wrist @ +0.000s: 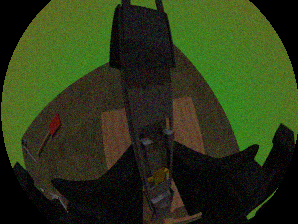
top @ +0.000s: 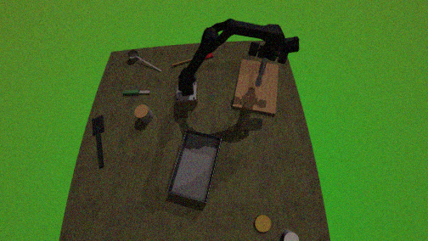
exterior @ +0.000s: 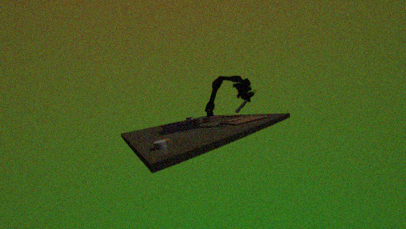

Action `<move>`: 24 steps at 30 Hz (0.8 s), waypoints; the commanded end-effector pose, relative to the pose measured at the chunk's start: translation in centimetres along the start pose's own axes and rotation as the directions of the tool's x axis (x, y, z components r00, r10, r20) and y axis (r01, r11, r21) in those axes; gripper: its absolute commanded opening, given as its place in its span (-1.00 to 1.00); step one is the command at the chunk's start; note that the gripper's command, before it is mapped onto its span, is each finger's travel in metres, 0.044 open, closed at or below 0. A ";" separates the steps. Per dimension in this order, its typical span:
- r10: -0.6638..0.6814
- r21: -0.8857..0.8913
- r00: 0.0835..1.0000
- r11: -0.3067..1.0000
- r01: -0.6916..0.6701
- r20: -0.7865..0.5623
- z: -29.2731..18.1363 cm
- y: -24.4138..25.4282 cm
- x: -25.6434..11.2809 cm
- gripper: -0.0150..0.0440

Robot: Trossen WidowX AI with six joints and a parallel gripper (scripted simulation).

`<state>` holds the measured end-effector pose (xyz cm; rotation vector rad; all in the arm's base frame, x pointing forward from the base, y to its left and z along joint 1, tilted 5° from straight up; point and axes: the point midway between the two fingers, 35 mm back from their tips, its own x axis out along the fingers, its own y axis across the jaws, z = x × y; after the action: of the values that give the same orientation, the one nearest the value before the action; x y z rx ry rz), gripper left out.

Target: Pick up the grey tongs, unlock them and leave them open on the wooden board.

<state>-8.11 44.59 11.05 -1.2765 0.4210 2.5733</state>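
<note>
The grey tongs (top: 261, 73) (exterior: 241, 107) (wrist: 150, 107) are held in the air above the wooden board (top: 271, 91) (exterior: 242, 120) (wrist: 114, 131). My gripper (top: 267, 53) (exterior: 246, 98) (wrist: 150, 141) is shut on them, a finger on either side. In the exterior view the tongs slant downward from the gripper, their lower end clear of the board. A yellow piece (wrist: 158, 176) shows between the arms in the wrist view. How far the arms are spread, and whether the lock is released, I cannot tell. The roasting tin (top: 187, 203) has no tongs across it.
A red-headed tool (top: 210, 55) (wrist: 55, 125) lies behind the arm's base. A ladle-like tool (top: 149, 64), a green marker (top: 131, 92), a lidded jar (top: 143, 112) and a black spatula (top: 98, 140) are at the left. A yellow disc (top: 262, 223) and a white-topped object (top: 290, 236) are near the front.
</note>
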 end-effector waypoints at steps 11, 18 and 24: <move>-0.036 -0.018 0.949 0.999 0.032 -0.313 0.3 0.2 0.3 -1.00; -0.061 -0.042 0.888 0.998 0.047 -0.456 0.3 0.5 0.1 -1.00; -0.088 -0.070 0.826 0.996 0.059 -0.557 0.4 0.8 -0.2 -1.00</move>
<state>-8.59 43.88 10.80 -1.9572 0.4267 2.1803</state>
